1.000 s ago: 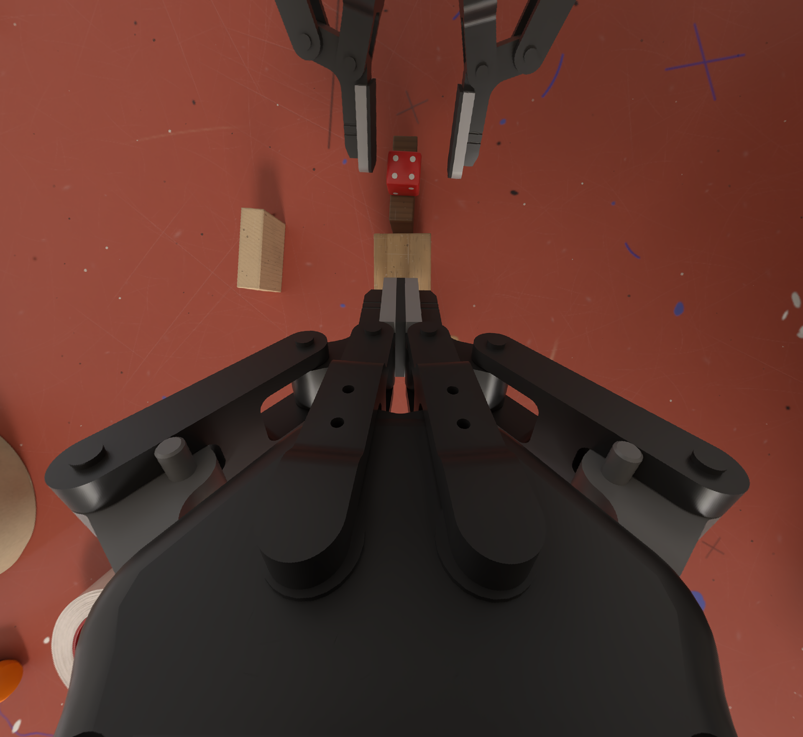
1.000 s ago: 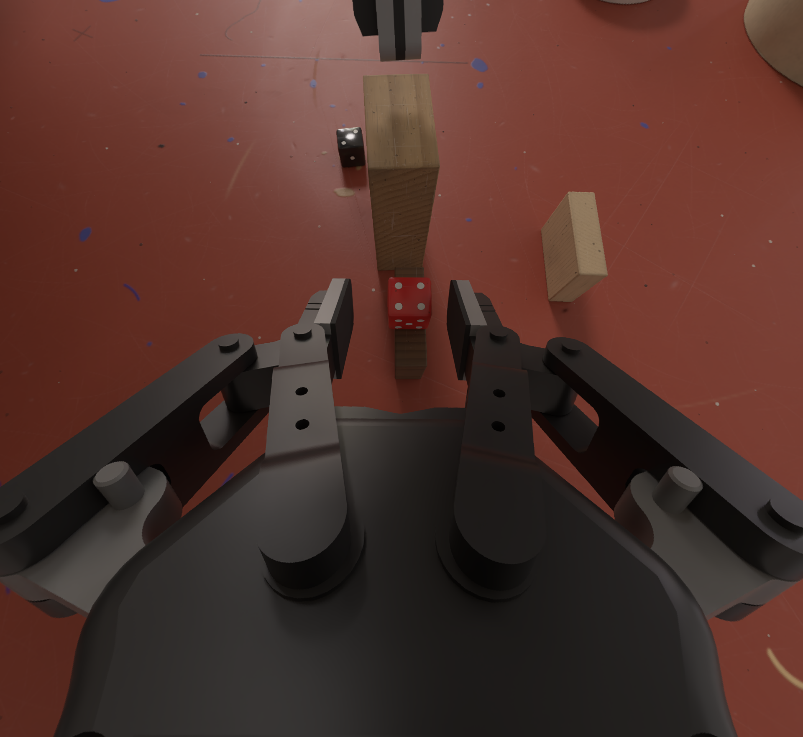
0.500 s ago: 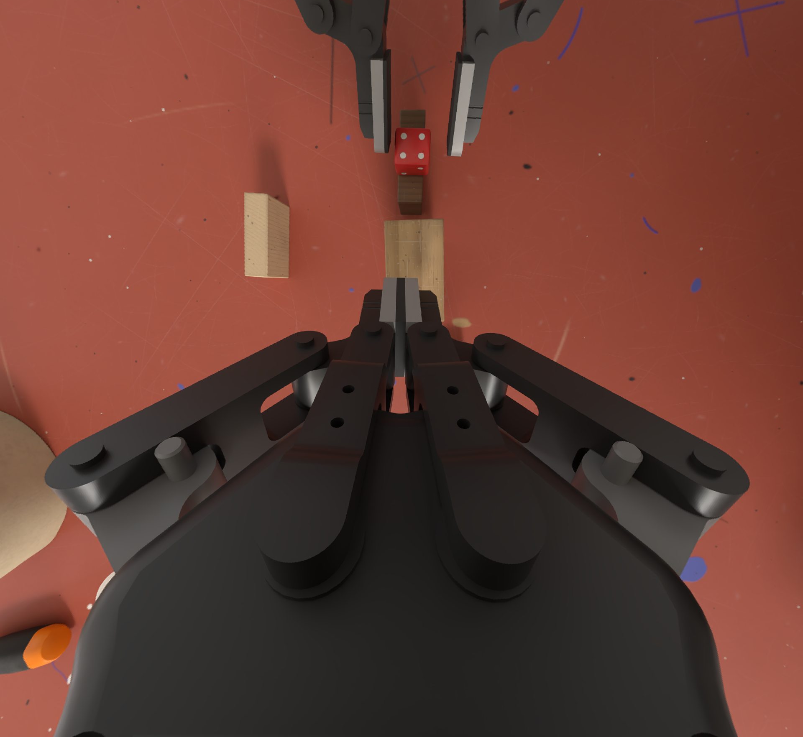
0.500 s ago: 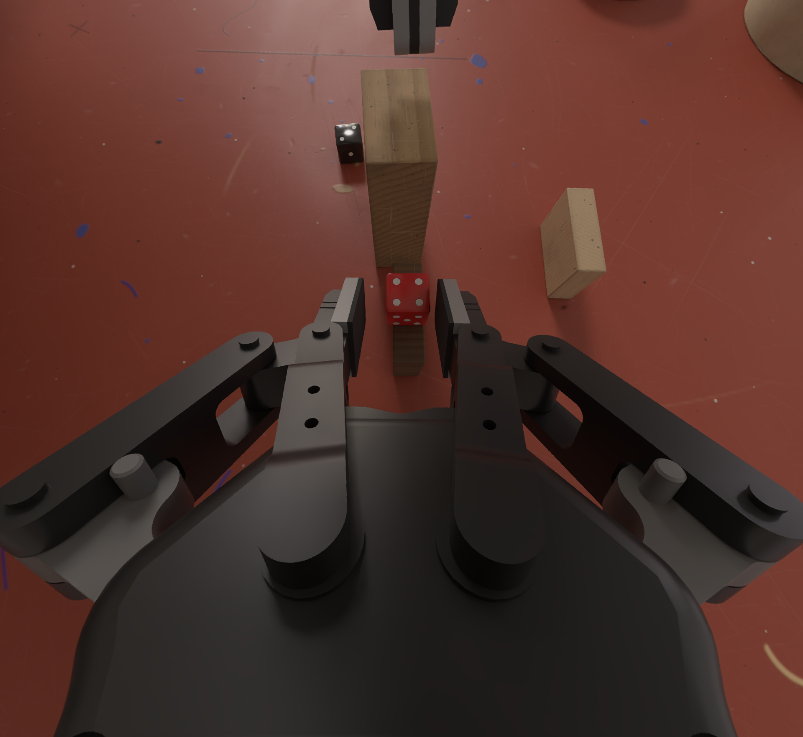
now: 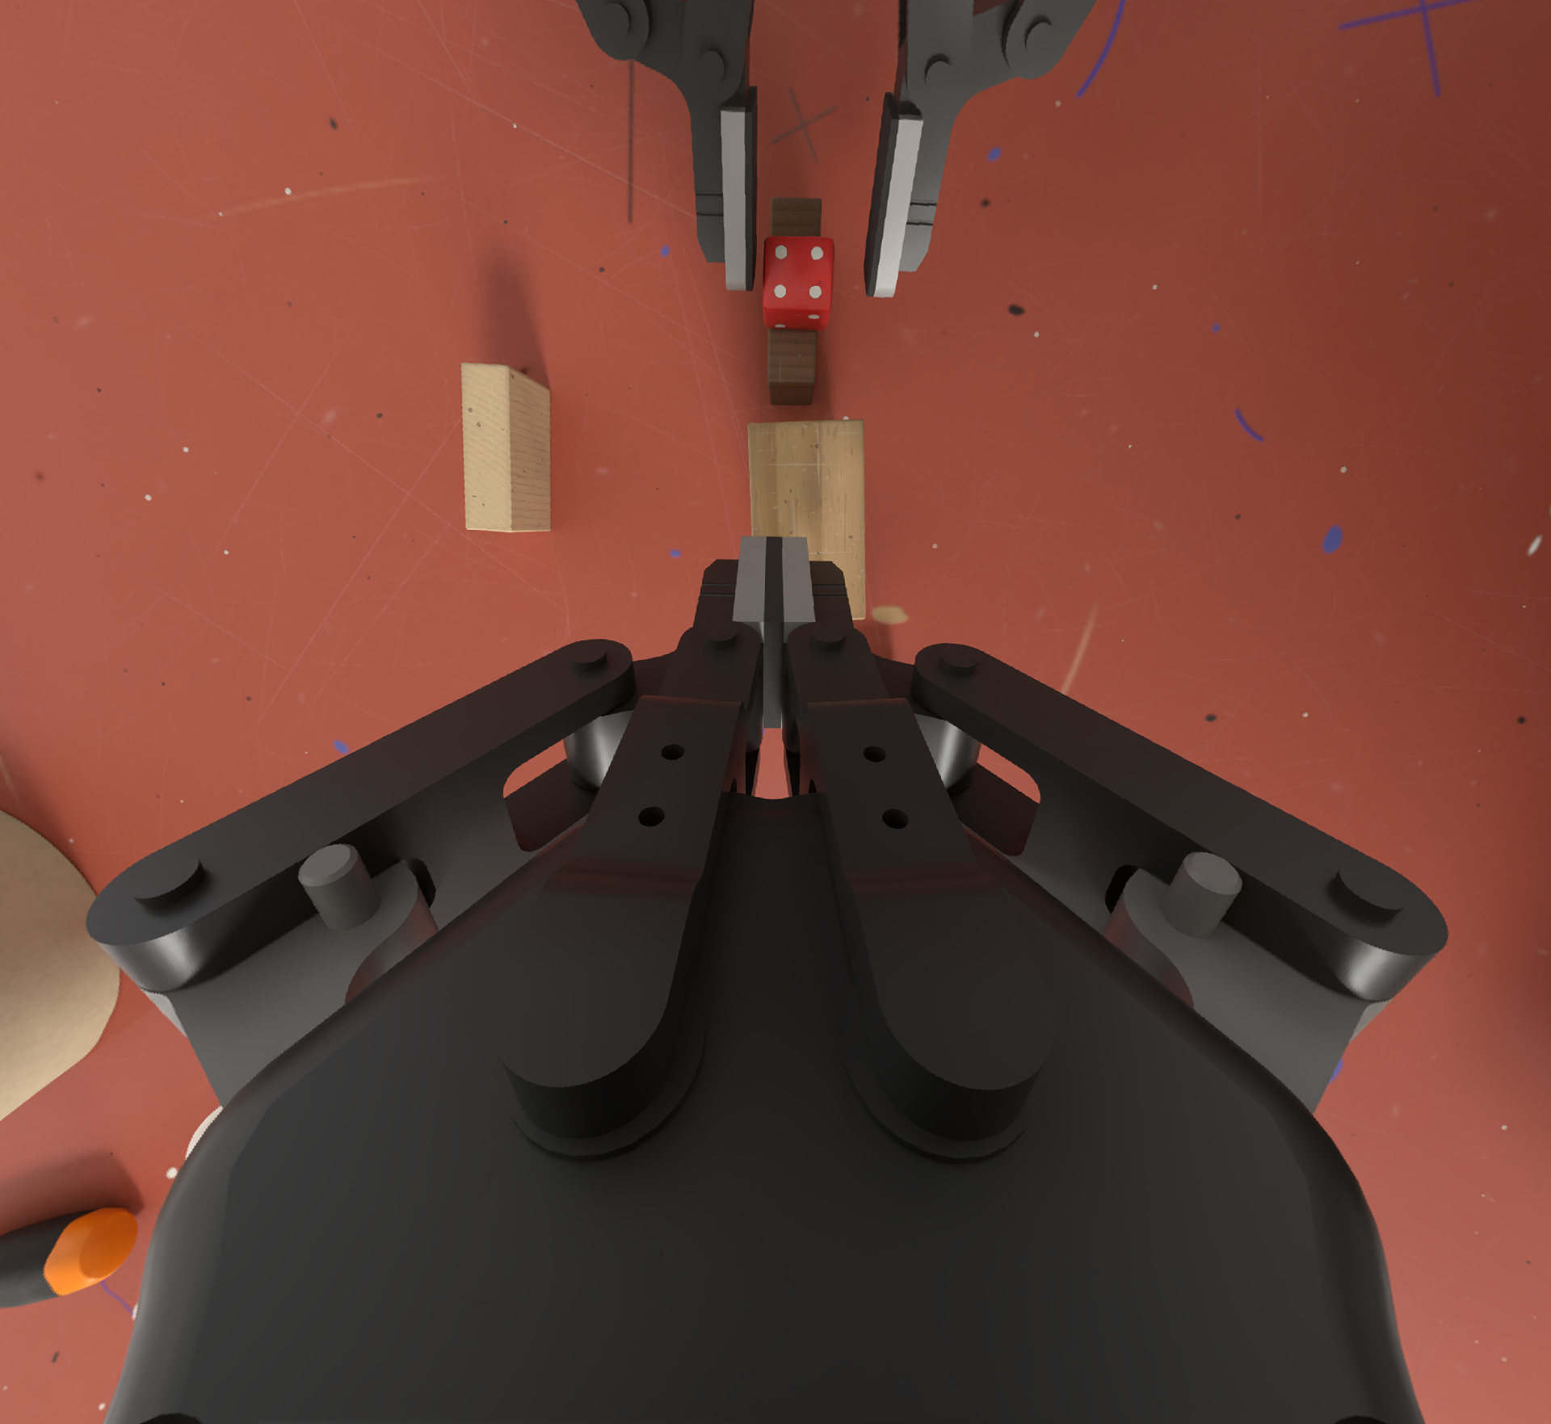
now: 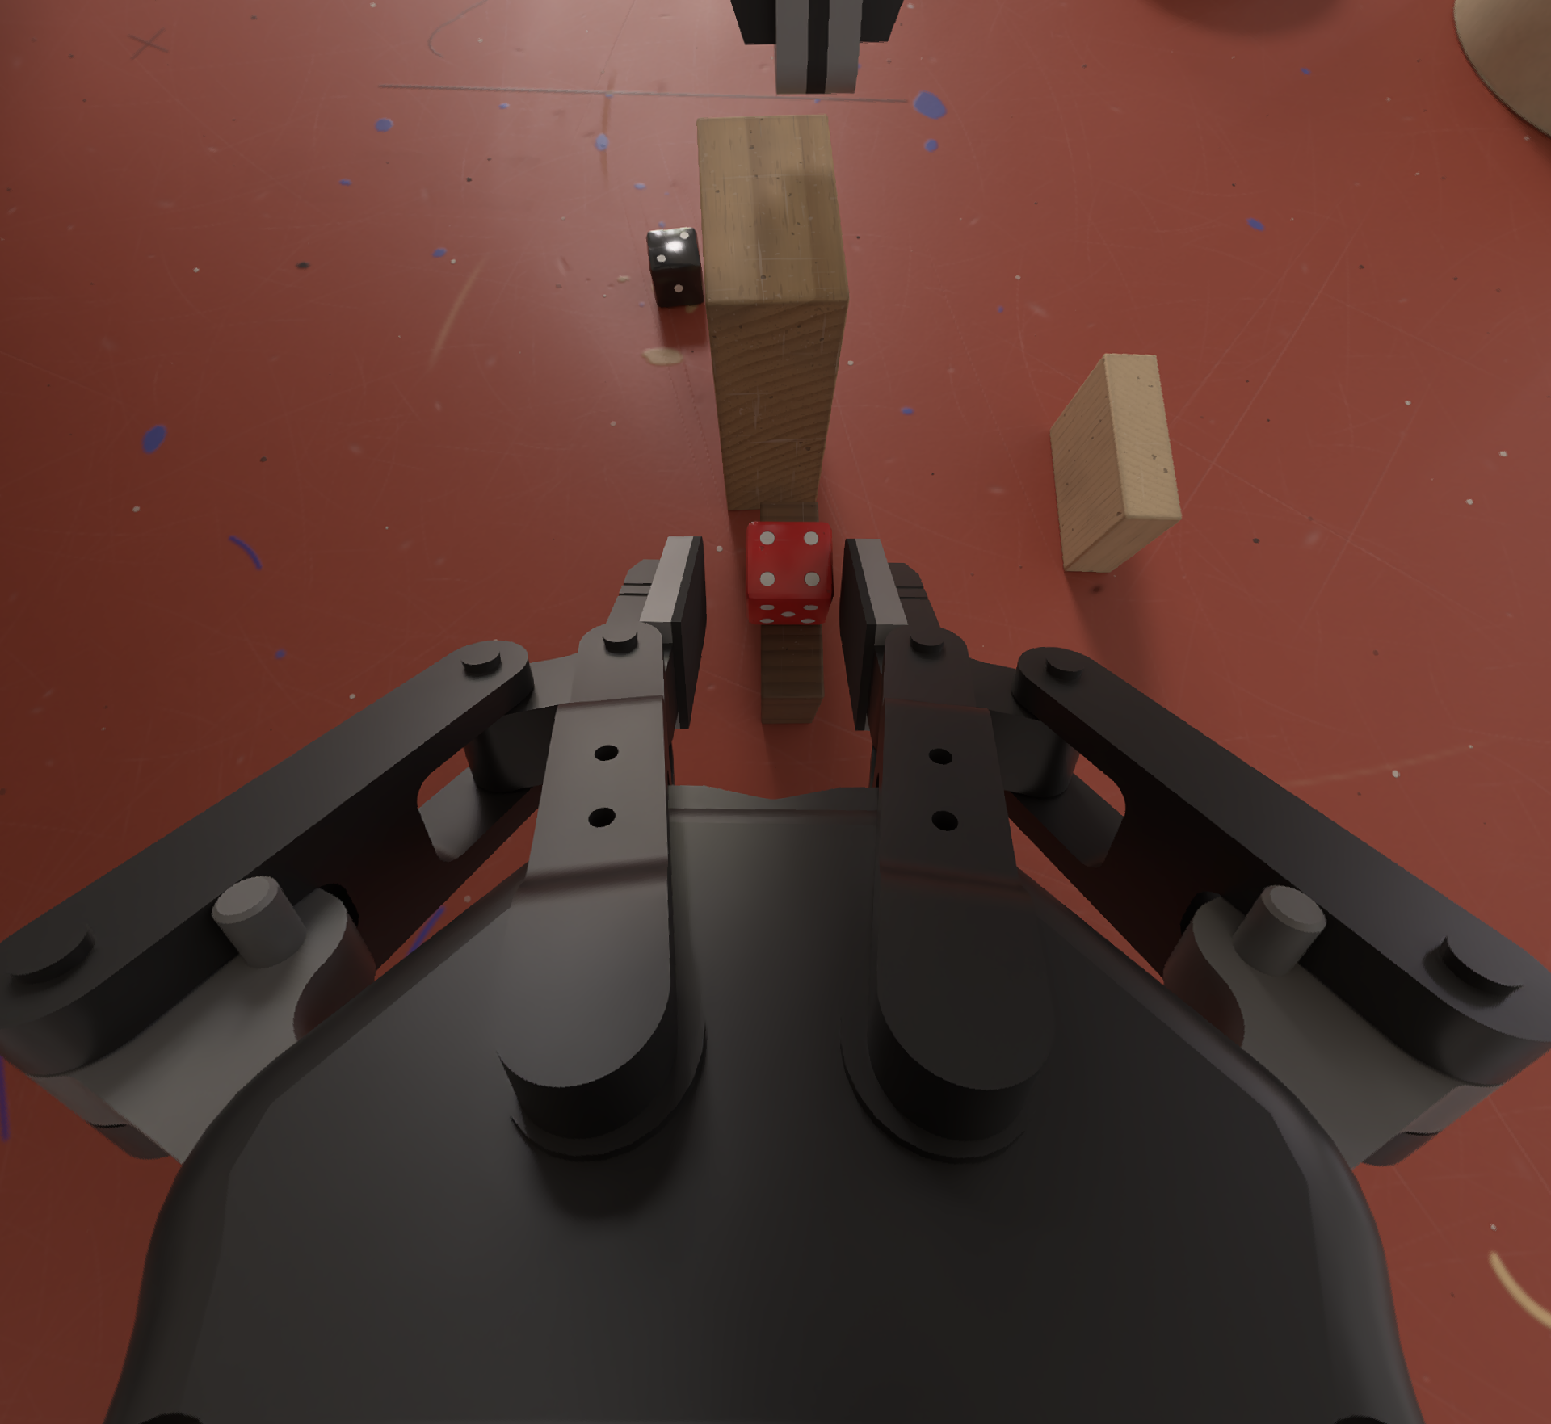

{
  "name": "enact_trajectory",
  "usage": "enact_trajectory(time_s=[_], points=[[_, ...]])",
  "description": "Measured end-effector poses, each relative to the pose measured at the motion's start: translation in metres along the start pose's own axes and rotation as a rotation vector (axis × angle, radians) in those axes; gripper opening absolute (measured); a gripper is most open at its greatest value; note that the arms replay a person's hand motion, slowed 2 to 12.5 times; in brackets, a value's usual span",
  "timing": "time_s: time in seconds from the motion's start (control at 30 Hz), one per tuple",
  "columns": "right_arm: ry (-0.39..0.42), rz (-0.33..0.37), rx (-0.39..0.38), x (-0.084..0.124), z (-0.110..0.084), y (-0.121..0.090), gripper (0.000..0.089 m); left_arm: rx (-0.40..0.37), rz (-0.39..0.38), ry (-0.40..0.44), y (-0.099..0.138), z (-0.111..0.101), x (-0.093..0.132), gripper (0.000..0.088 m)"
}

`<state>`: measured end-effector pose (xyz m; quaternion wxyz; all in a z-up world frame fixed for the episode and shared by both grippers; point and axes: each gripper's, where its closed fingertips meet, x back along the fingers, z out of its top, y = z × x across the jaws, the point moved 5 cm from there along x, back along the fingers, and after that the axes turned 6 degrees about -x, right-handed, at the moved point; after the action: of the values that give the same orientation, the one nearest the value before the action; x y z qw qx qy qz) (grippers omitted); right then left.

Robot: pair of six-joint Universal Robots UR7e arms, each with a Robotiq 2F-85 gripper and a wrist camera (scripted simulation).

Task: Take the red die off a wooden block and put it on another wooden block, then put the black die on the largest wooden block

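The right pincer (image 6: 772,612) is straddling the red die (image 6: 789,574), its jaws standing narrow, one just beside each flank of the die with a thin gap showing on both sides, so it is not gripping yet. The red die is sitting on top of a small dark wooden block (image 6: 789,675) that is lying on the red table (image 6: 336,461). This looks like the first step, taking the red die off its block, with the grasp about to be made.

The left pincer (image 5: 772,582) is hanging over the near end of the largest wooden block (image 5: 806,486), its jaws pressed together with nothing between them. The black die (image 6: 674,266) is resting on the table just beside that tall block, on its left in the right wrist view. A medium wooden block (image 6: 1112,461) is lying apart to the right there, bare on top.

The next move is calling for the jaws to finish meeting the die's two faces squarely, then a straight lift so the little block underneath is not dragged along. The medium block is looking like the likely landing place, since the largest one is reserved for the black die. The die being small and smooth, an off-centre pinch is probably risking a twist or slip
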<state>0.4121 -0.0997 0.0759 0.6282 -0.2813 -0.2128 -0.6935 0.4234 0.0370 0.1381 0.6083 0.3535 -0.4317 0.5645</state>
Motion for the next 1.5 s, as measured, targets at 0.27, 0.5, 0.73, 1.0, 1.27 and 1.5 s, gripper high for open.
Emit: enact_trajectory(time_s=[0.27, 0.5, 0.73, 1.0, 1.27, 1.5], points=[[-0.004, 0.003, 0.0, -0.0017, -0.001, -0.0001, 0.0295, -0.009, -0.004, -0.011, 0.0005, 0.0016, -0.0017, 0.0], [-0.002, 0.001, -0.001, -0.001, -0.0011, 0.0004, 0.0295, -0.024, 0.006, -0.022, 0.001, 0.002, -0.0016, 0.0], [0.0, -0.002, -0.004, 0.0001, -0.0012, 0.0012, 0.0294, -0.029, 0.014, -0.027, 0.0016, 0.002, -0.0016, 0.0], [0.003, -0.006, -0.006, 0.0012, -0.0013, 0.0023, 0.0293, -0.041, 0.015, -0.051, 0.0021, 0.0032, -0.0019, 0.0], [0.006, -0.01, -0.005, 0.0029, -0.0006, 0.0026, 0.0293, -0.05, 0.003, -0.074, 0.0027, 0.0047, -0.0025, 0.0], [0.01, -0.013, -0.004, 0.0043, 0.0002, 0.0029, 0.0292, -0.049, 0.001, -0.072, 0.0032, 0.0049, -0.0028, 0.0]])
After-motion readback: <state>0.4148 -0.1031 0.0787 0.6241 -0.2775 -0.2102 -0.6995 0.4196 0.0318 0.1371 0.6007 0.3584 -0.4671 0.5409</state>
